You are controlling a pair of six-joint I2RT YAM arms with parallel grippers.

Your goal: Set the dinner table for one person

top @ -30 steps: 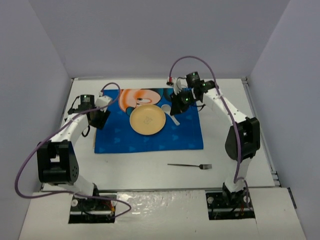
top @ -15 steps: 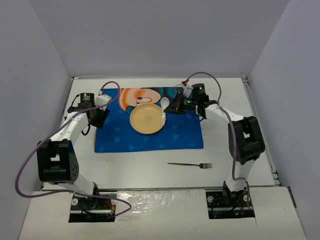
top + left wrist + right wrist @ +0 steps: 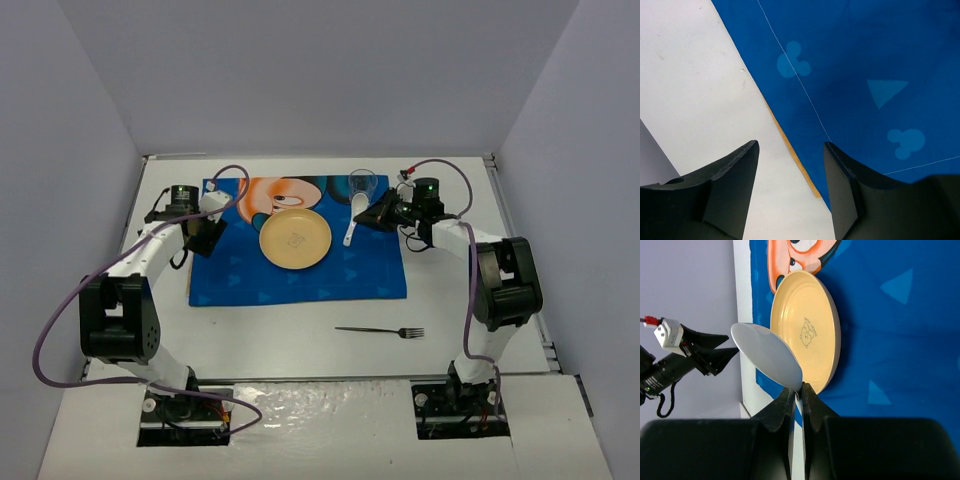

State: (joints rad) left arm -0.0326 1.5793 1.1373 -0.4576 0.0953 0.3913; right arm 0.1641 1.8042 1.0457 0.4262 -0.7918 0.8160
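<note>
My right gripper (image 3: pixel 376 213) is shut on the neck of a white spoon (image 3: pixel 352 222), held over the blue placemat (image 3: pixel 300 275) just right of the yellow plate (image 3: pixel 295 238). In the right wrist view the spoon's bowl (image 3: pixel 767 361) sticks out past the shut gripper (image 3: pixel 797 390), with the plate (image 3: pixel 807 330) behind it. My left gripper (image 3: pixel 205 235) is open and holds nothing. It straddles the placemat's left edge: in the left wrist view the gripper (image 3: pixel 791 145) has one finger over the white dinner table (image 3: pixel 700 90) and the other over the placemat (image 3: pixel 865 60).
A clear glass (image 3: pixel 362 187) stands at the placemat's far right corner, close to the spoon. A dark fork (image 3: pixel 380 331) lies on the table in front of the placemat. Grey walls close in the table on three sides.
</note>
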